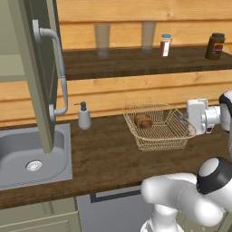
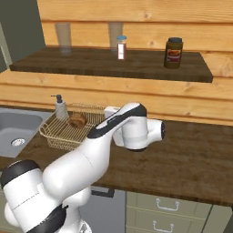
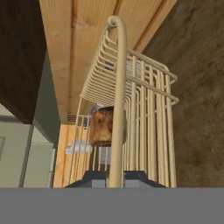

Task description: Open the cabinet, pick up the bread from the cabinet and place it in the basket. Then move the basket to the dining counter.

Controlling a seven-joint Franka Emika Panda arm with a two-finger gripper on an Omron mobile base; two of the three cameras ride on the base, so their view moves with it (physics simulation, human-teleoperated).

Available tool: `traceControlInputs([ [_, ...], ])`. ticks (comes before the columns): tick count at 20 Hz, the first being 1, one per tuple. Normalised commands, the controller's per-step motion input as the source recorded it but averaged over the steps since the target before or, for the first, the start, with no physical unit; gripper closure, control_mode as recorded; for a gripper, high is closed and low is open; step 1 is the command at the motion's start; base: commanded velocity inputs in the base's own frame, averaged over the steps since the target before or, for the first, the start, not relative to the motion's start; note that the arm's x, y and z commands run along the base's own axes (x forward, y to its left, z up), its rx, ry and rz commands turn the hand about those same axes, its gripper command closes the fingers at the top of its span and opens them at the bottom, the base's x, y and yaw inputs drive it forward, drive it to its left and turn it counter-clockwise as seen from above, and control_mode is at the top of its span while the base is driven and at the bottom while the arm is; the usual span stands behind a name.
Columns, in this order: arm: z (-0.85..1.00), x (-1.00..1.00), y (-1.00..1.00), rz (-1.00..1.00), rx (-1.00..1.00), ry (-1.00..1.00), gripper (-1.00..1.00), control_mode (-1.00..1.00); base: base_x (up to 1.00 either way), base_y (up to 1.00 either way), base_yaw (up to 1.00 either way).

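Note:
The pale wire basket (image 1: 156,131) stands on the dark wood worktop to the right of the sink, with the brown bread (image 1: 143,120) lying inside it. My gripper (image 1: 184,119) reaches in from the right and is shut on the basket's right rim. In the hand view the rim wire (image 3: 117,87) runs up from between my gripper's (image 3: 116,176) dark tips, and the bread (image 3: 103,127) lies beyond it. From the right base view the basket (image 2: 54,134) and bread (image 2: 77,120) sit left of my arm. The sage-green cabinet door (image 1: 38,77) hangs open at the left.
A grey sink (image 1: 31,158) is set into the worktop at the left, with a soap dispenser (image 1: 84,116) beside it. The shelf above holds two glasses, a shaker (image 1: 166,45) and a dark jar (image 1: 215,46). Bare worktop (image 2: 191,154) stretches to the right.

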Motion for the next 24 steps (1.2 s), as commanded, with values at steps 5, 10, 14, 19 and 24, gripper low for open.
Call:
traceControlInputs([
  [5, 0.42, -0.27, 0.00, -0.01, 0.00, -0.01, 1.00, -1.00, 0.00, 0.00, 0.00],
  [10, 0.41, -0.02, 0.00, 0.00, 0.00, 0.00, 1.00, -1.00, 0.00, 0.00, 0.00],
  [14, 0.34, -0.06, -0.02, 0.00, 0.00, 0.00, 1.00, -1.00, 0.00, 0.00, 0.00],
  [19, 0.19, -0.06, 0.00, 0.00, -0.01, 0.00, 1.00, -1.00, 0.00, 0.00, 0.00],
  [24, 0.11, -0.07, 0.00, 0.00, -0.01, 0.00, 1.00, -1.00, 0.00, 0.00, 0.00],
])
